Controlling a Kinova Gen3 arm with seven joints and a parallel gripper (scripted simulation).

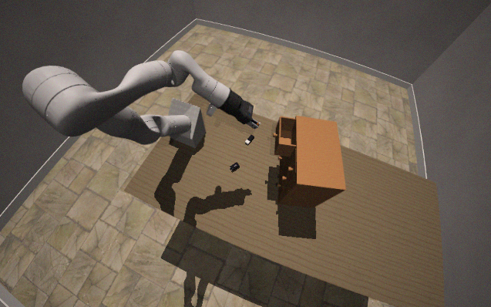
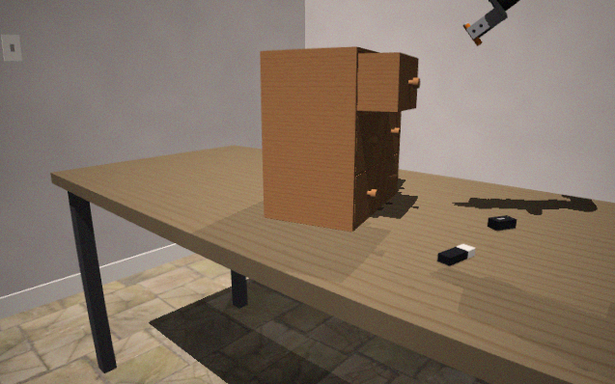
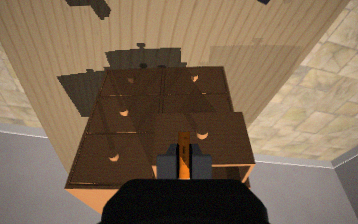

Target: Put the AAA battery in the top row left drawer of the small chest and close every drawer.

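In front of the chest (image 1: 317,152) (image 2: 309,135) (image 3: 95,167), my claw (image 1: 255,123) (image 2: 473,34) (image 3: 184,155) grasps the battery (image 1: 258,123) (image 2: 478,42) (image 3: 184,142), presumably light, rigid and slippery, best gripped mid-barrel.

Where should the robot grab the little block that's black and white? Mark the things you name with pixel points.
Probably around the middle of the black-and-white block (image 1: 250,140) (image 2: 455,255), coming straight down from above, one finger against each long side. It lies flat and is longer than it is wide.

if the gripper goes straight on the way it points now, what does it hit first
Probably the front of the open drawer, battery first, though the exact contact height is unclear.
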